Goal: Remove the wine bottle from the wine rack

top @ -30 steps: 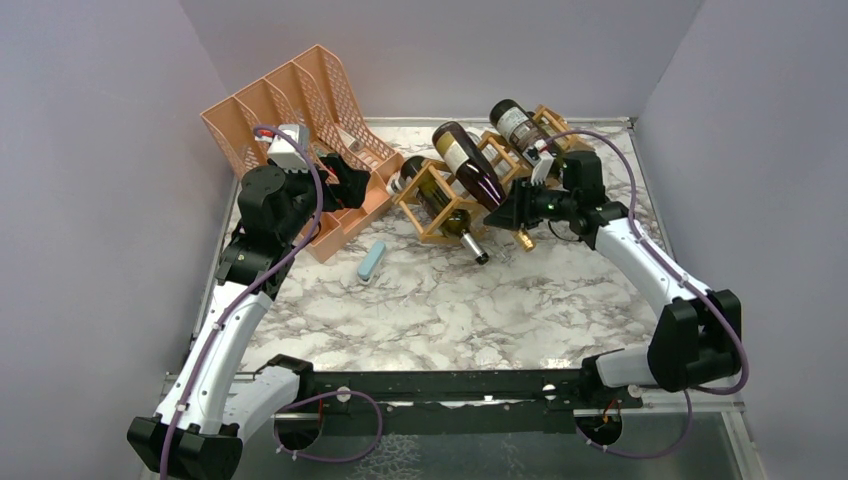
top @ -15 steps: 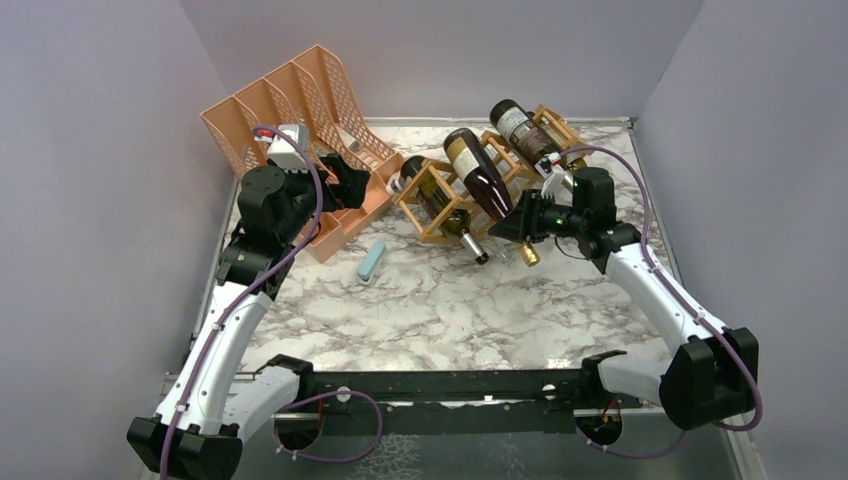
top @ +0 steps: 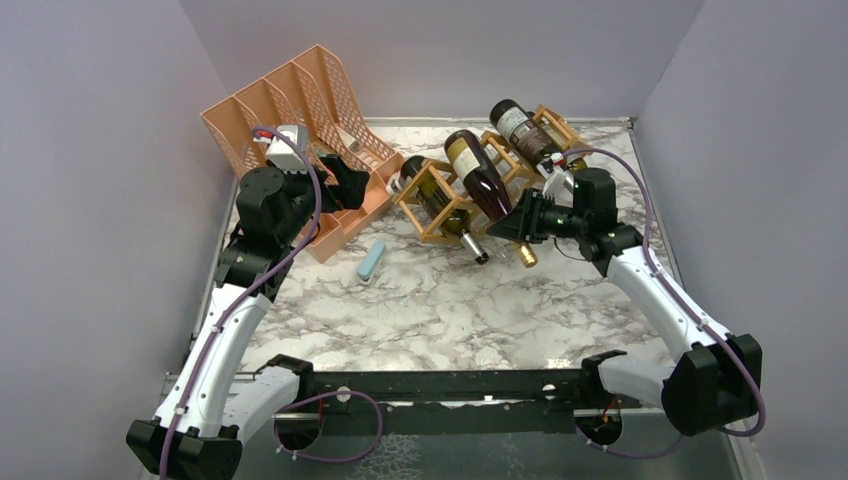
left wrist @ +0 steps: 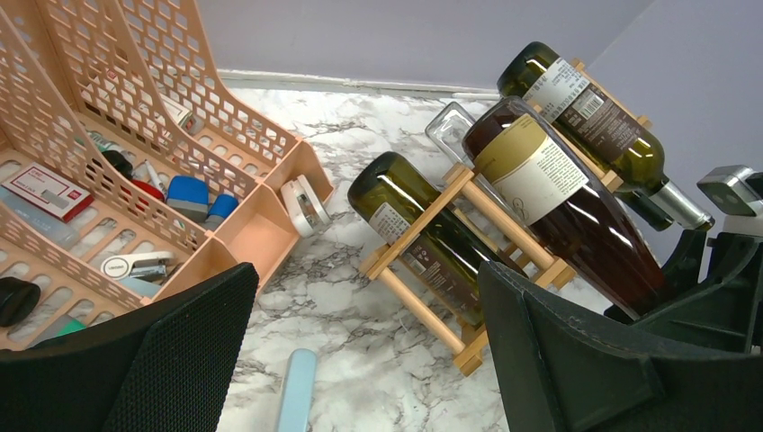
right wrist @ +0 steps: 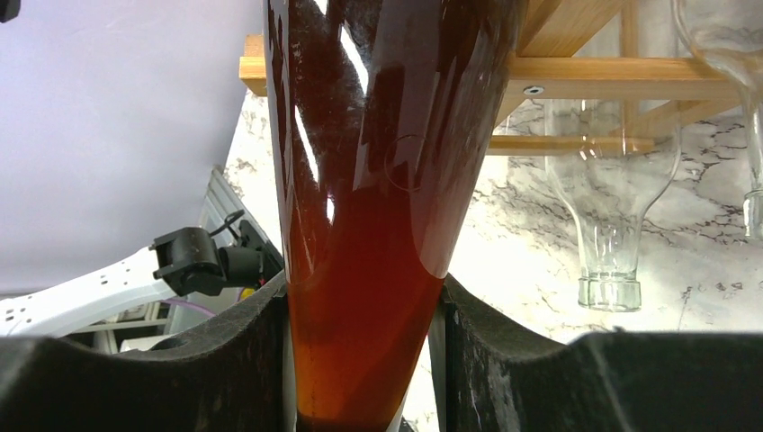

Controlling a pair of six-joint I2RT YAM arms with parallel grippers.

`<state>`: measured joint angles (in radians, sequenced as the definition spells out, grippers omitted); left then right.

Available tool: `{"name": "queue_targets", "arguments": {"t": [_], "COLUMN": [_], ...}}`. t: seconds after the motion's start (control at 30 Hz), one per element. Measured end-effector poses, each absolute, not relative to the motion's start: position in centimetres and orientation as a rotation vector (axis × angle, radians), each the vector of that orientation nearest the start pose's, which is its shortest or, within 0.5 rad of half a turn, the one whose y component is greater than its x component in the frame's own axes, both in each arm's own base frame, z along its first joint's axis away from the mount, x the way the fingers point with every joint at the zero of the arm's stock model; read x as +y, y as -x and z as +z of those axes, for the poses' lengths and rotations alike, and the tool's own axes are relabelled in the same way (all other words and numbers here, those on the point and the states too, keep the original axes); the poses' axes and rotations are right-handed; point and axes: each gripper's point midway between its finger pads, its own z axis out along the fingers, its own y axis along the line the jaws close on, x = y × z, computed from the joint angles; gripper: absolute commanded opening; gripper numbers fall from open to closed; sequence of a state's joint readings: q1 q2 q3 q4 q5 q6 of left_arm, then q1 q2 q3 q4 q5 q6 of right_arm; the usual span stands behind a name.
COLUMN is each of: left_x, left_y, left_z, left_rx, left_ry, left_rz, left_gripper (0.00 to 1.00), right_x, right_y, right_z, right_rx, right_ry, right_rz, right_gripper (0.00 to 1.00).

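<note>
**me:** Left gripper (left wrist: 360, 360) is wide open, hanging left of the wine rack (top: 470, 185) over the pink organiser (top: 300, 120). My right gripper (right wrist: 360, 360) is clamped on the wine bottle (top: 477, 172) at its neck, bottle lying tilted in the rack's middle slot.

**rigbuddy:** Full glass looks heavy, slick and breakable. I'd grip the neck and slide it out slowly.

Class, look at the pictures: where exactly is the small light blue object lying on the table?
In the top view, the light blue object lies flat on the marble table, left of centre, just in front of the pink file organiser and left of the wooden wine rack.
</note>
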<state>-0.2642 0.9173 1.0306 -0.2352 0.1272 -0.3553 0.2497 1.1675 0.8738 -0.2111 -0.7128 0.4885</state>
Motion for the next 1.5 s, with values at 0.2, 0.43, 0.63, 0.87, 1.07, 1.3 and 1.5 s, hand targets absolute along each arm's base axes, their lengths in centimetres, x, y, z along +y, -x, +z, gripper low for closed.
{"name": "queue_targets", "arguments": {"t": [0.2, 0.43, 0.63, 0.87, 1.07, 1.3, 1.5], "left_x": [-12.3, -12.3, -12.3, -12.3, -12.3, -12.3, -12.3], "left_y": [-31.5, -31.5, -31.4, -31.4, -31.4, -31.4, -31.3], "left_z": [34.2, 34.2, 34.2, 34.2, 34.1, 34.1, 34.3], "left_rx": [1.725, 1.725, 1.725, 1.725, 1.725, 1.726, 1.732], "left_ry": [-0.018, -0.018, -0.018, -0.018, -0.019, -0.020, -0.020], "left_rz": [-0.569, -0.569, -0.569, -0.569, -0.569, -0.570, -0.569], "left_gripper": [0.99, 0.99, 0.99, 0.99, 0.99, 0.99, 0.99], "right_x": [20.7, 20.9, 21.0, 21.0, 21.2, 21.9, 22.8], "right_y": [-27.5, -27.4, -27.5, -27.3, -27.5, -27.5, -27.7], "right_z": [22.1, 22.7, 23.1, 24.1, 25.7, 29.1, 30.2], "right_rx": [2.150, 2.148, 2.132, 2.106, 2.068, 2.004, 2.017], "right_ry": [0.178, 0.147, 0.141, 0.141, 0.172, 0.256, 0.272], "right_rz": [1.213, 1.242, 1.255, 1.259, 1.269, 1.329, 1.414], "right_gripper": [0.11, 0.11, 0.11, 0.11, 0.10, 0.06, 0.06]}}
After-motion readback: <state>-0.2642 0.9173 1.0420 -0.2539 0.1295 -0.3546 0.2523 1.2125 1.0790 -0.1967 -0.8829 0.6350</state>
